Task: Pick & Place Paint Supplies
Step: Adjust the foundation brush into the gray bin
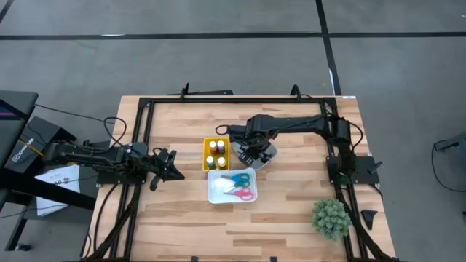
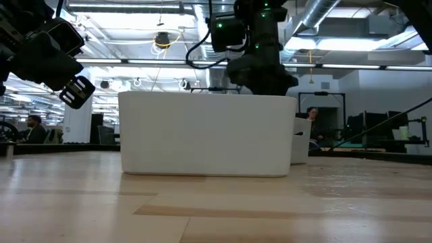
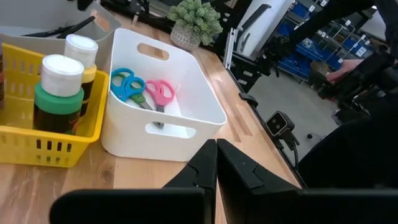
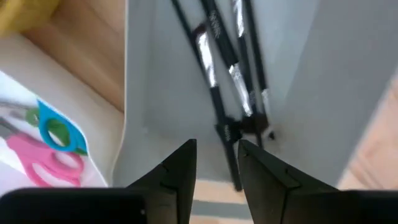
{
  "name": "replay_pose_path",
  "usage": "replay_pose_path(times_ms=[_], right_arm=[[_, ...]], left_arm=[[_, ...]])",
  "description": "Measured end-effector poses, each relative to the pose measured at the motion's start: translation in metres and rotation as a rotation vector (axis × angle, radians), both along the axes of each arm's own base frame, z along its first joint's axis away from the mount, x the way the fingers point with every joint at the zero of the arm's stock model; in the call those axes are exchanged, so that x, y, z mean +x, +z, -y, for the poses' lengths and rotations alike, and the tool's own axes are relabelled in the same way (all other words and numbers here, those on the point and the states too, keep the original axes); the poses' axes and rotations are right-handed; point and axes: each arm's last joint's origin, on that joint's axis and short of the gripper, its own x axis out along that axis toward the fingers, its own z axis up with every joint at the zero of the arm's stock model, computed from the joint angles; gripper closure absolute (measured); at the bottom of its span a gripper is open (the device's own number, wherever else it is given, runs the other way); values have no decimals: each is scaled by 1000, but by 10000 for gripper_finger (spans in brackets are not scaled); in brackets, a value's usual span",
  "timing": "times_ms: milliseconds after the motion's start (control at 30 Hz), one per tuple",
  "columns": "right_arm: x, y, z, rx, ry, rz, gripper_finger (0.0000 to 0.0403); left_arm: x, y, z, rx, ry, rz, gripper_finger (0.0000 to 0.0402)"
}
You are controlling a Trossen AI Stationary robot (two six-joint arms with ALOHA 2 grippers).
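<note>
My right gripper [image 4: 216, 155] points down into a pale grey bin [image 1: 268, 156] that holds several thin dark paintbrushes [image 4: 217, 81]. Its fingers are open and stand on either side of one brush's end [image 4: 231, 163]; I cannot tell if they touch it. In the high view the arm hides the brushes. A yellow basket [image 1: 216, 153] holds paint bottles [image 3: 59, 93]. A white bin [image 1: 231, 185] holds blue-green and pink scissors [image 3: 140, 90]. My left gripper [image 1: 175, 171] hovers shut at the table's left, clear of everything.
A fuzzy green plant [image 1: 331, 218] stands at the near right corner. The three containers cluster at the table's middle, and the white bin [image 2: 206, 135] fills the low view. Bare wood lies along the near edge and at the far left. A black frame borders the table.
</note>
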Motion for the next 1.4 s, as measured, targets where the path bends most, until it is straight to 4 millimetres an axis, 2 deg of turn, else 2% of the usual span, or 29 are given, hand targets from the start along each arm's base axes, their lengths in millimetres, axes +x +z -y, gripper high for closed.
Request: replay_pose_path(times_ms=[433, 833, 1067, 1200, 1400], right_arm=[[-8, -30, -2, 38, -8, -32, 290], [-6, -32, -1, -11, 9, -15, 290], [-14, -48, -3, 18, 9, -53, 290], [-15, -49, -3, 17, 4, -56, 290], [-14, -49, -3, 12, -3, -47, 316]], left_arm=[[0, 0, 0, 0, 1, -2, 399], [0, 0, 0, 0, 5, -1, 399], [0, 0, 0, 0, 4, -1, 399], [0, 0, 0, 0, 4, -1, 399], [0, 0, 0, 0, 4, -1, 399]])
